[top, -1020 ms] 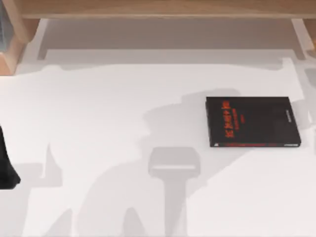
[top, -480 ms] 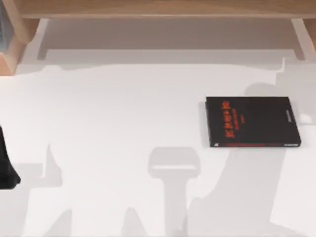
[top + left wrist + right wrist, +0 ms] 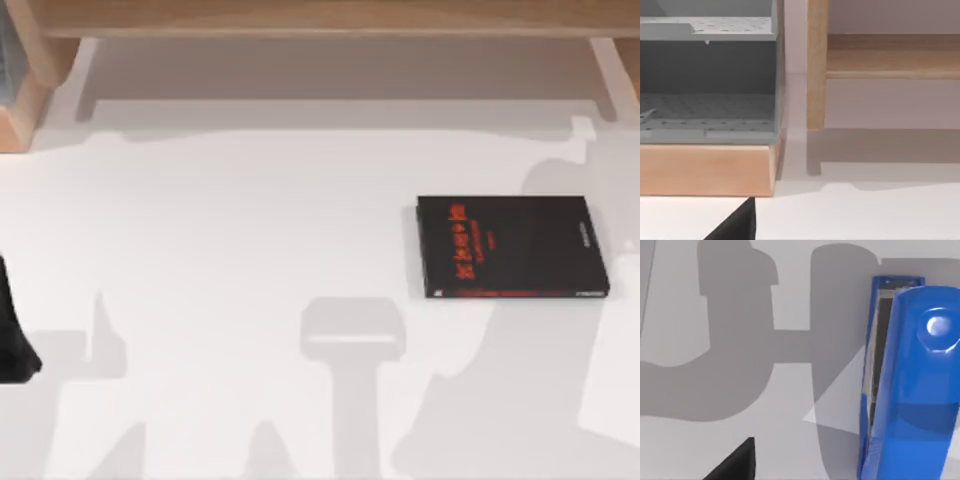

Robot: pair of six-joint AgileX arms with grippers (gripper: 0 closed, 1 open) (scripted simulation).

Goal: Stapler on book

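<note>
Book (image 3: 512, 246) lies flat on the white surface (image 3: 220, 240), right half, cover up. Our right wrist camera sees the blue stapler (image 3: 912, 385) close up, over the surface. We can't tell either end effector's state. Left arm (image 3: 14, 335) parked at left edge.

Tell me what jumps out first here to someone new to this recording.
The black book with red lettering lies flat on the white table, toward its right side, nothing on its cover. In the right wrist view the bright blue stapler looms close, lying on the table. At the table's left edge sits the dark left arm, beside a wooden shelf unit.
</note>
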